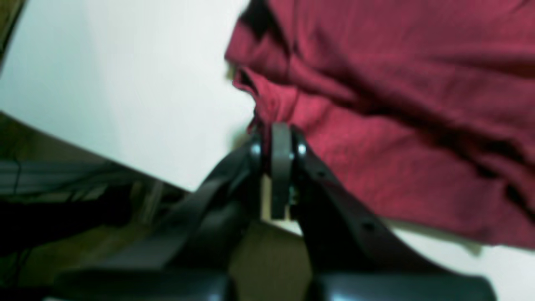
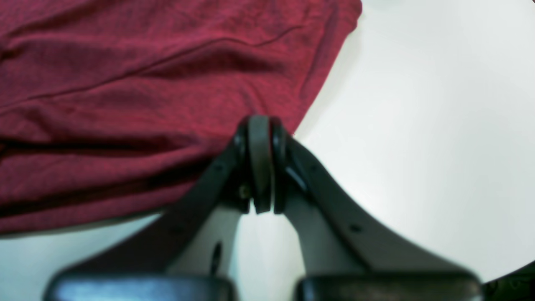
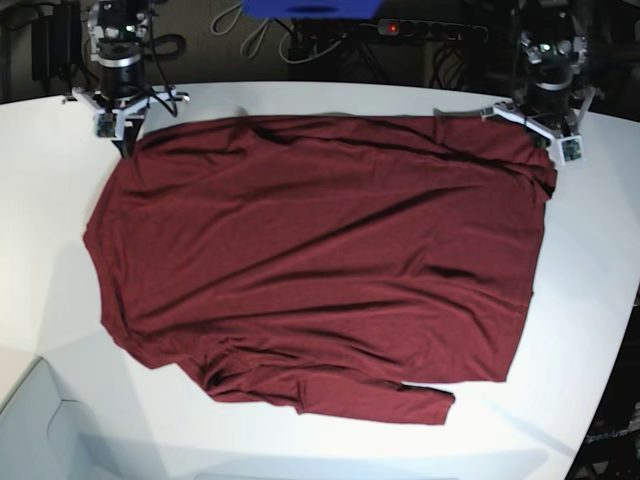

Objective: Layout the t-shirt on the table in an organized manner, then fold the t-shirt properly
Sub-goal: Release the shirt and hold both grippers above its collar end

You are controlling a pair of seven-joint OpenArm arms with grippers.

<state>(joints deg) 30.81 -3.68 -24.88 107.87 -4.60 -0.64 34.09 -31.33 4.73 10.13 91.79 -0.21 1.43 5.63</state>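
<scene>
The maroon t-shirt [image 3: 320, 260] lies spread out and rumpled on the white table [image 3: 40, 200], with a sleeve at the near right. At its far right corner in the base view, my left gripper [image 3: 545, 148] is shut. In the left wrist view its jaws [image 1: 281, 129] pinch a bunched edge of the t-shirt [image 1: 397, 104]. At the far left corner my right gripper [image 3: 125, 140] is also shut. In the right wrist view its tips [image 2: 259, 121] close on the edge of the t-shirt [image 2: 125, 104], with bare table [image 2: 418, 125] to the right.
Behind the table's far edge lie cables and a power strip [image 3: 430, 30], with a blue object [image 3: 310, 8] above. The table's curved edge [image 1: 104, 156] runs close to my left gripper, with dark floor clutter beyond it.
</scene>
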